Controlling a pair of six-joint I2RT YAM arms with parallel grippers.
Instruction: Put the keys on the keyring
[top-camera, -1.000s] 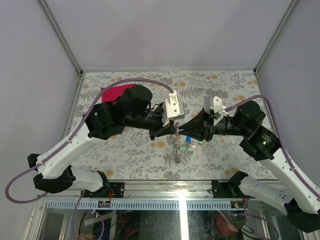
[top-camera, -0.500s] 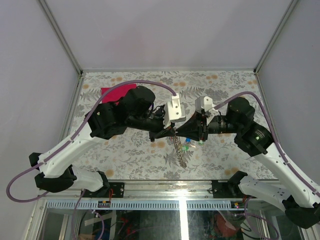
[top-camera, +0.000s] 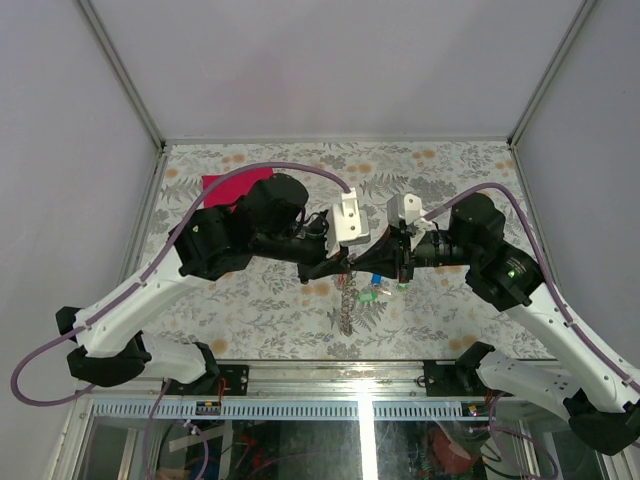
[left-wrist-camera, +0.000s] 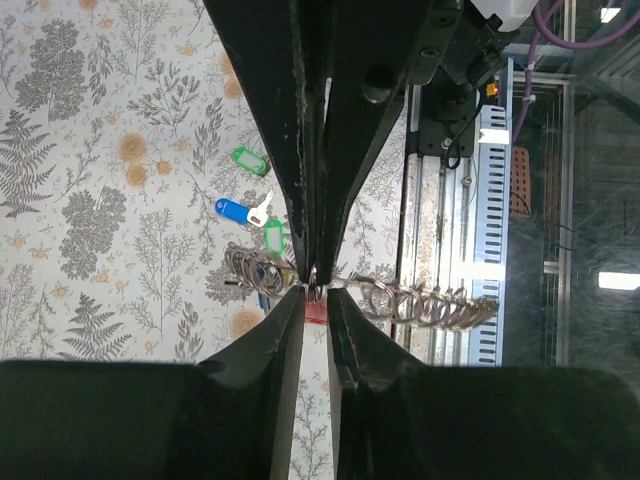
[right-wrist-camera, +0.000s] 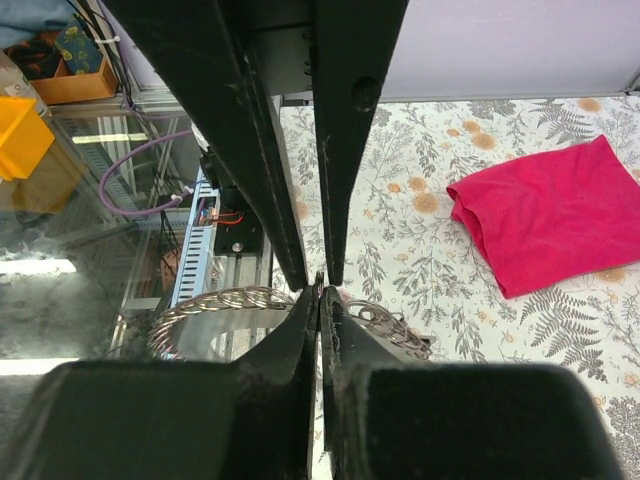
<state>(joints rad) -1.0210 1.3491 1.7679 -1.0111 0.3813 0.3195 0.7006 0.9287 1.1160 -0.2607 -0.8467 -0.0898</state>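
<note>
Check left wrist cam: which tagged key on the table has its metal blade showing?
The blue-tagged key: its silver blade sticks out toward the right of the frame. The two green tags, one above it and one below right, show no blade.

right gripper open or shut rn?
Shut. In the right wrist view the right gripper fingers meet at the tips, pinching the keyring.

White-and-black arms (top-camera: 150, 290), purple cables (top-camera: 270, 168), tapered black pincer fingers (left-wrist-camera: 290, 150).

Hidden at the claw tips
In the overhead view, both arms cover most of the magenta cloth (top-camera: 232, 183) at upper left and the keyring's (top-camera: 347, 300) top
</note>
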